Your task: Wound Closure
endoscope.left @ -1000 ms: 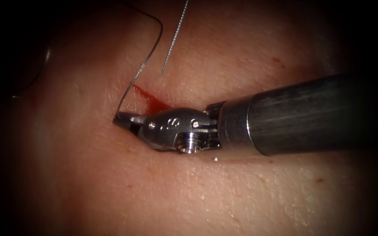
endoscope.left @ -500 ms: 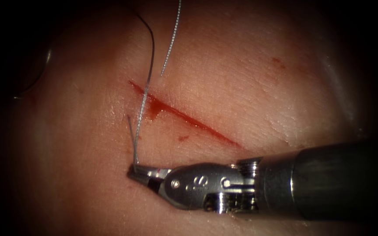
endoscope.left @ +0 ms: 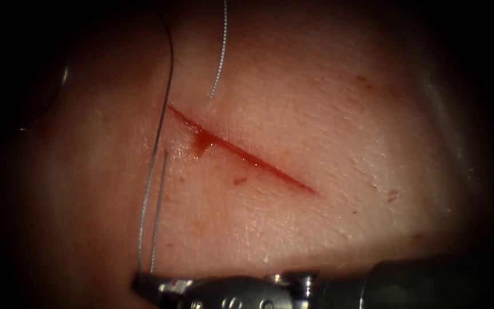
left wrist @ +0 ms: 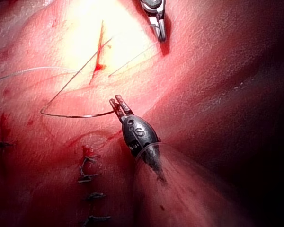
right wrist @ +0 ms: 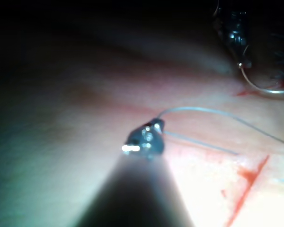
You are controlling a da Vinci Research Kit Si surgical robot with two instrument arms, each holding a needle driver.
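Nearest the endoscope, one of the two tools, the right tool [endoscope.left: 141, 281], lay low over the tissue [endoscope.left: 327, 229], below the one cut [endoscope.left: 241, 153]. Its jaws were pressed together, pinching the thread [endoscope.left: 154, 171]. Two strands rose from that pinch, close side by side. The shorter one ended on the skin just left of the cut. The longer one ran on past the cut's upper end and curved off into the dark. A third strand came down from above and ended at the cut's upper end. One small patch of red fluid [endoscope.left: 201, 143] sat on the cut near that end.

Farther off, in the left wrist view, the left tool [left wrist: 117, 103] had its jaws closed on the one needle [left wrist: 75, 115], near one end of its curve. The rest of the curve arched over the tissue; whether its tip entered could not be told. Beyond it, at least four dark stitches [left wrist: 86, 166] stood in older closed wounds
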